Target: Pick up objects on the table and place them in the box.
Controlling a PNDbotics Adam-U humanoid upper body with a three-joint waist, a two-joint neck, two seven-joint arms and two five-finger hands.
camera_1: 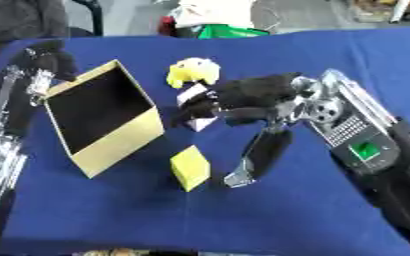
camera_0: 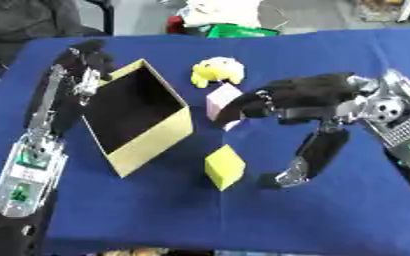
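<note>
An open yellow cardboard box (camera_0: 160,137) with a dark inside stands tilted on the blue table (camera_0: 243,220), left of centre. My left hand (camera_0: 88,56) lies against the box's far left corner. My right hand (camera_0: 300,95) reaches in from the right, open, with its fingertips (camera_0: 243,107) over a pink block (camera_0: 219,99) and its thumb (camera_0: 298,167) spread down toward the table. A yellow block (camera_0: 224,167) sits in front of the box's near right corner, left of the thumb. A yellow plush toy (camera_0: 217,70) lies just behind the pink block.
Beyond the table's far edge lie a green item (camera_0: 239,31) and white stuff (camera_0: 222,12). A person in dark clothing (camera_0: 25,20) is at the far left corner. Bare blue cloth spreads across the front and the far right.
</note>
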